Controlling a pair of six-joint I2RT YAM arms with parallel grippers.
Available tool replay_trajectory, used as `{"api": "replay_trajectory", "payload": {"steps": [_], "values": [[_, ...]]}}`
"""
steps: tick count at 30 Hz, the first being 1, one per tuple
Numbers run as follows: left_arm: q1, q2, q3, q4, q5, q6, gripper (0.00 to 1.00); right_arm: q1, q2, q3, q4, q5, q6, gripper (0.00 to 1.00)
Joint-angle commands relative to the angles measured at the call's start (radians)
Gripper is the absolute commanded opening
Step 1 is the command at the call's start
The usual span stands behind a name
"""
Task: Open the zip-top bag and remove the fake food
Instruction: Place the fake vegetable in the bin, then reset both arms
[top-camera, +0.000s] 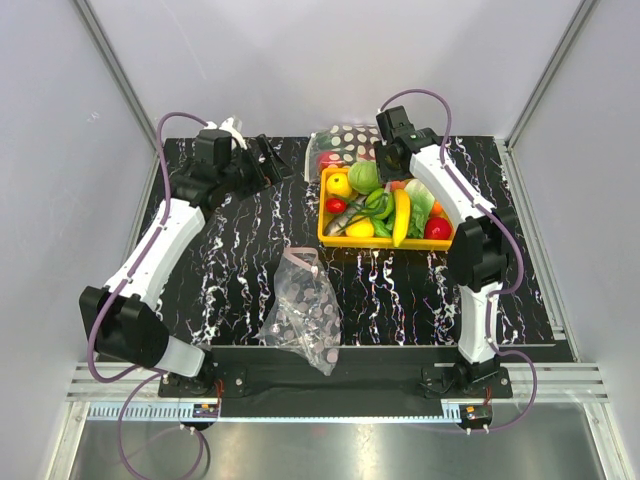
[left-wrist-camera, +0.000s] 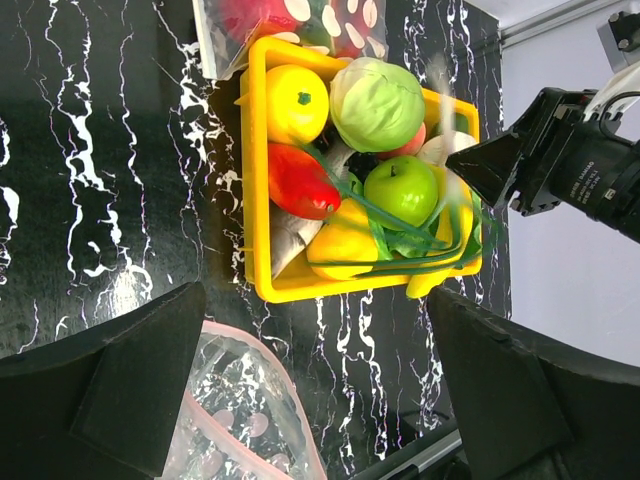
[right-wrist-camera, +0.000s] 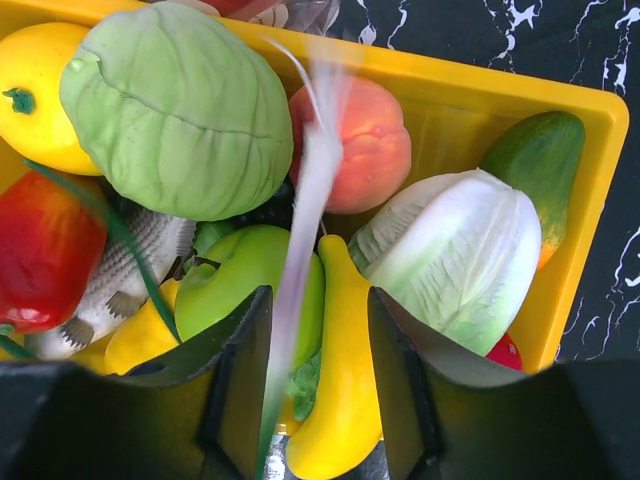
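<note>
Zip-top bag (top-camera: 303, 310) lay limp at lower centre, seemingly emptied; fake food (top-camera: 363, 178) filled yellow tray (top-camera: 322, 228), upper right, under narrowly parted right gripper (right-wrist-camera: 318, 300); left gripper (left-wrist-camera: 315, 300) wide; removal apparently finishing, retreat next.

Crumpled see-through zip-top bag (top-camera: 303, 308), well apart from heaped glossy fake food (top-camera: 375, 200).

One zip-top bag (top-camera: 303, 310), one polka-dot bag (top-camera: 346, 139), one yellow tray (top-camera: 322, 230)

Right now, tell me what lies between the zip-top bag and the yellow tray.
Only bare marbled table separates the zip-top bag from the yellow tray, clearest in the top external view.
</note>
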Motion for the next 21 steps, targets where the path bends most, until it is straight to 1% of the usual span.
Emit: {"api": "replay_trajectory", "payload": {"steps": [1,11,16,17,19,20,21], "values": [[0.001,-0.034,-0.008,0.037,-0.005,0.015,0.99,0.006,-0.006,0.031,-0.012,-0.004,-0.008,0.52],[0.001,-0.034,-0.014,0.036,-0.002,0.021,0.99,0.008,-0.009,0.023,-0.010,-0.024,0.009,0.53],[0.001,-0.022,0.009,0.031,-0.011,0.058,0.99,0.008,-0.031,0.060,-0.009,-0.023,0.006,0.57],[0.001,-0.019,0.018,0.028,-0.014,0.064,0.99,0.008,-0.031,0.068,-0.016,-0.027,0.008,0.64],[0.001,-0.019,0.026,0.023,-0.026,0.087,0.99,0.009,-0.039,0.086,-0.021,-0.035,0.015,0.69],[0.001,-0.020,0.031,0.023,-0.034,0.096,0.99,0.008,-0.043,0.088,-0.015,-0.052,0.020,0.77],[0.000,-0.022,0.035,0.020,-0.040,0.108,0.99,0.008,-0.058,0.088,-0.013,-0.058,0.024,0.81]]}}
